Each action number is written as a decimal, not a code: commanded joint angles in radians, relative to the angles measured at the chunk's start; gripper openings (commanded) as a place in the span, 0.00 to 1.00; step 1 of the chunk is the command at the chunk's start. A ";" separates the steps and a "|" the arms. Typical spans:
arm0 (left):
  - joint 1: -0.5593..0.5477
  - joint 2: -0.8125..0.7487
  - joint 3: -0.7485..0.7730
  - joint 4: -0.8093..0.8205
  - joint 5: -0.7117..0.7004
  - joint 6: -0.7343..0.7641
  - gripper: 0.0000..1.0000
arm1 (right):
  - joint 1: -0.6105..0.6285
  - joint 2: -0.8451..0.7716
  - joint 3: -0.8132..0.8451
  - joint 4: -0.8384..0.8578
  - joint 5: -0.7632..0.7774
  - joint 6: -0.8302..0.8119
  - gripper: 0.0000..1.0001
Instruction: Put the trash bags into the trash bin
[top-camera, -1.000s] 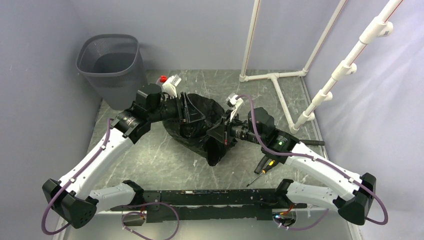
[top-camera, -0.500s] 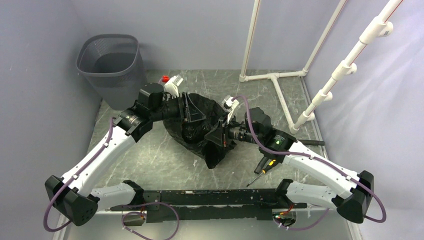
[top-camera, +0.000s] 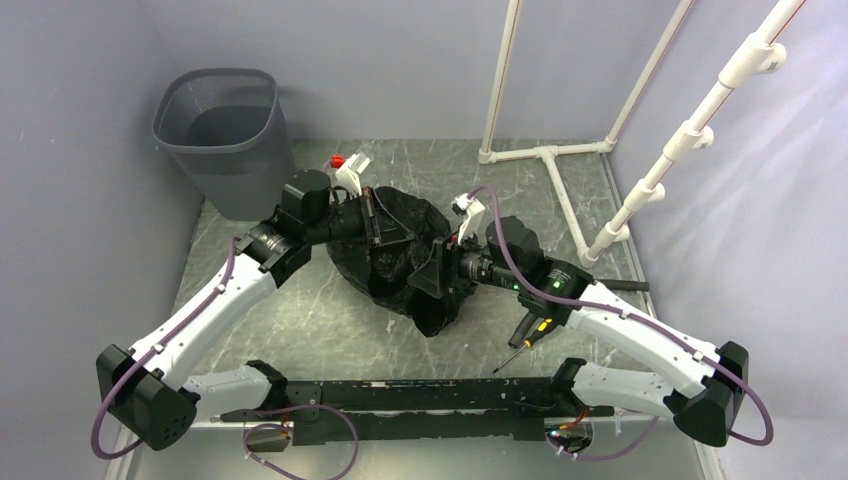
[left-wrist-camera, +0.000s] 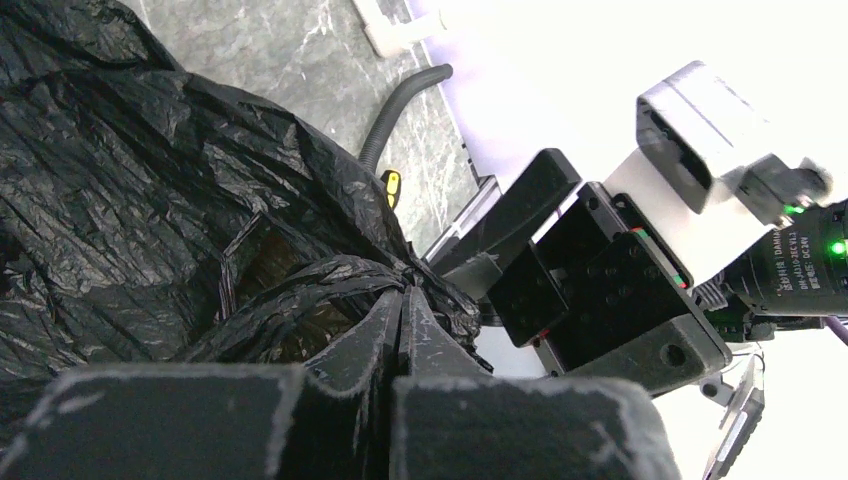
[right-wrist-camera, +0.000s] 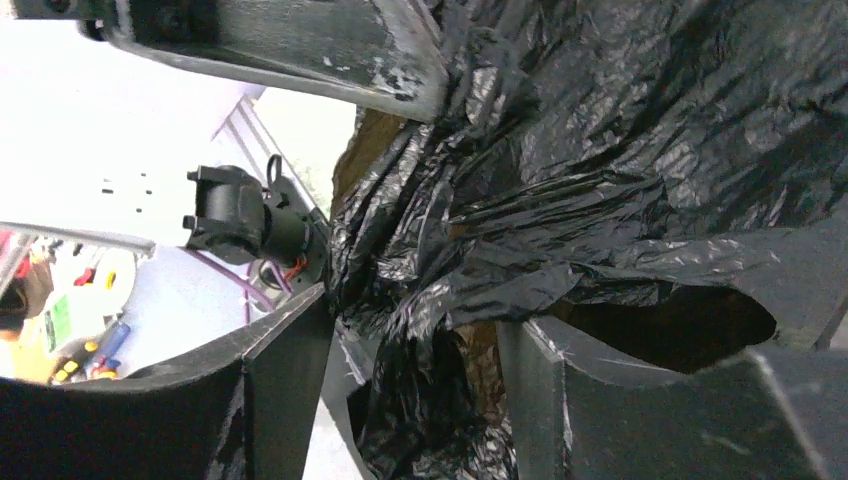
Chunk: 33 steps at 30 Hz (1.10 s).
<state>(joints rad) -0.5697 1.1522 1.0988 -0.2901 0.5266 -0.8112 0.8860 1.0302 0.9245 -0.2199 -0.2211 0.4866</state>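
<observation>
At the far left corner of the table (top-camera: 310, 310) the trash bin (top-camera: 222, 130) stands upright, only its bare floor showing inside. Mid-table, well apart from it, the trash bags (top-camera: 375, 280) lie crumpled, the left gripper (left-wrist-camera: 402, 300) pinched tight on a twisted fold of film. Further right, the right gripper (right-wrist-camera: 420, 330) has its jaws spread, loose film hanging between them, unclamped.
</observation>
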 joint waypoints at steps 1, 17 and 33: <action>-0.017 0.012 0.016 0.082 0.014 -0.025 0.03 | -0.001 -0.018 0.072 -0.098 0.071 0.124 0.69; -0.076 0.079 0.051 0.080 -0.018 -0.026 0.02 | 0.091 0.088 0.271 -0.433 0.343 0.359 0.95; -0.090 0.044 0.048 0.061 -0.070 -0.028 0.02 | 0.219 0.270 0.458 -0.663 0.533 0.424 0.68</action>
<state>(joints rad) -0.6548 1.2331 1.1114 -0.2520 0.4824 -0.8341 1.0855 1.2945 1.3190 -0.8135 0.2504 0.8883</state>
